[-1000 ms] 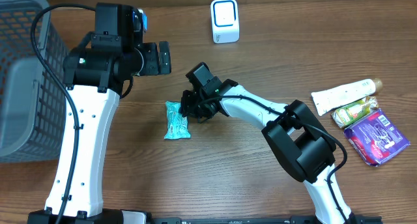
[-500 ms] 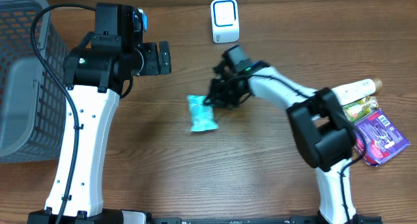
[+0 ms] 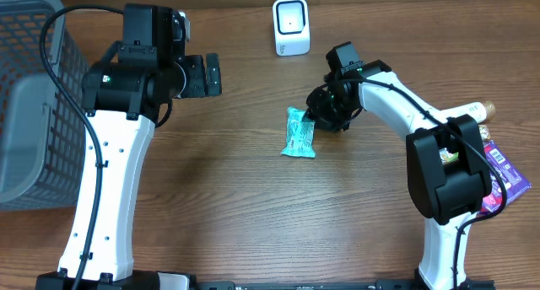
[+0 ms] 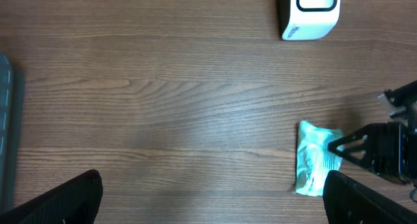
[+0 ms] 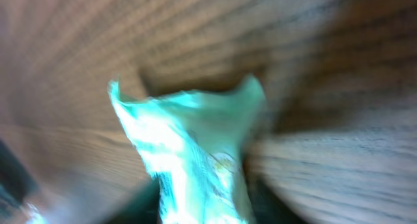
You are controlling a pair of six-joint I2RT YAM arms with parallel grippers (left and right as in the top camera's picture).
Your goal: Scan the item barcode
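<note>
**1. L fingers** (image 3: pixel 205 75)
- Spread wide, nothing between them.
- L wrist view: one tip in each bottom corner of frame, bare worktop (image 4: pixel 163 87) ahead of and between them.

**2. R fingers** (image 3: pixel 314 118)
- Low over the worktop, tips at the far R corner of the teal packet (image 3: pixel 299 133).
- L wrist view: both tips converge on that corner of the pkt (image 4: pixel 315 157).
- Clamped on it or just clear of it: cannot tell.
- R wrist view is badly blurred. It shows only crinkled teal film close in front of the fingers, w/ wood grain behind.

**3. Teal packet**
- Looks to lie on the worktop, long axis running approx. front to back.
- Sits directly at the R fingers' tips, on their L-arm side.
- Well apart from the L fingers.

**4. Scanner** (image 3: pixel 291 26)
- White unit, upright, near the far edge of the worktop.
- Beyond the R fingers and a little toward the L side; apart from the pkt.
- L wrist view: ahead of the L fingers, top R of frame (image 4: pixel 311 12).

**5. Other items**
- Grey mesh basket (image 3: pixel 34 96): behind the L fingers, past the L arm.
- White tube (image 3: pixel 479 113) and purple packet (image 3: pixel 504 179): outboard of the R fingers, partly hidden by the R arm.
</note>
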